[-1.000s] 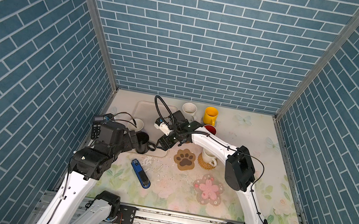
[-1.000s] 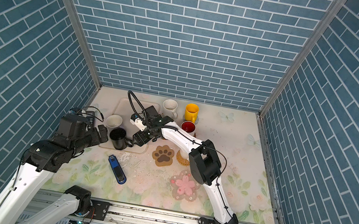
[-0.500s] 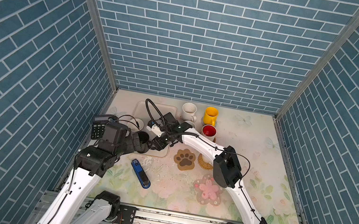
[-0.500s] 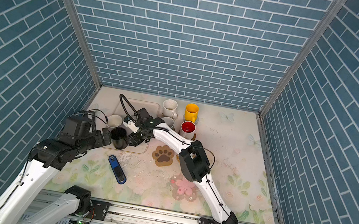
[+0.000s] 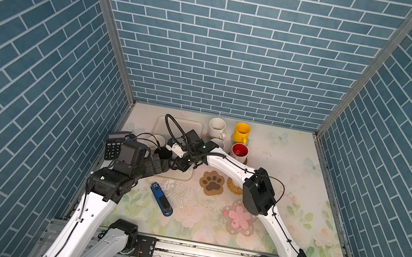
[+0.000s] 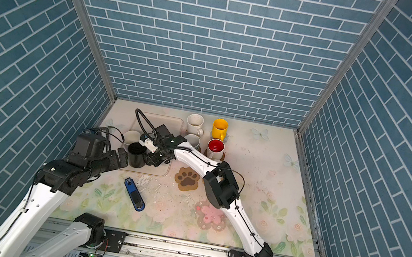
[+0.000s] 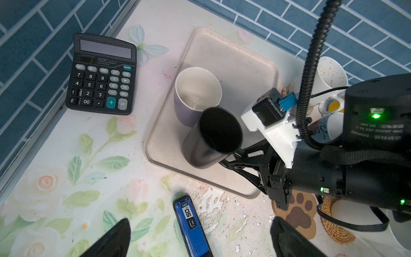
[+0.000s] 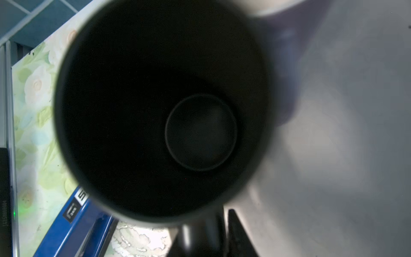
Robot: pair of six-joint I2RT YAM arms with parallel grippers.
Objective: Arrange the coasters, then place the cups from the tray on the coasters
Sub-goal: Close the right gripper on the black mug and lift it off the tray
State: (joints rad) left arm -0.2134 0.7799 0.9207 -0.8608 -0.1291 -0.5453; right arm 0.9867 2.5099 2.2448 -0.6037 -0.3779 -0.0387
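The black mug (image 7: pixel 211 138) is gripped by its handle in the narrowed right end effector (image 7: pixel 236 155), on the tray (image 7: pixel 233 66), just beside the lavender mug (image 7: pixel 195 95). The left end effector (image 7: pixel 200 239) is spread wide above the bench (image 7: pixel 66 178).

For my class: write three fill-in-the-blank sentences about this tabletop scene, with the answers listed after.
The lavender mug stands on the ___.
The right end effector grips the handle of the ___ mug.
The left end effector is ___ and holds nothing.
Missing words: tray; black; open.
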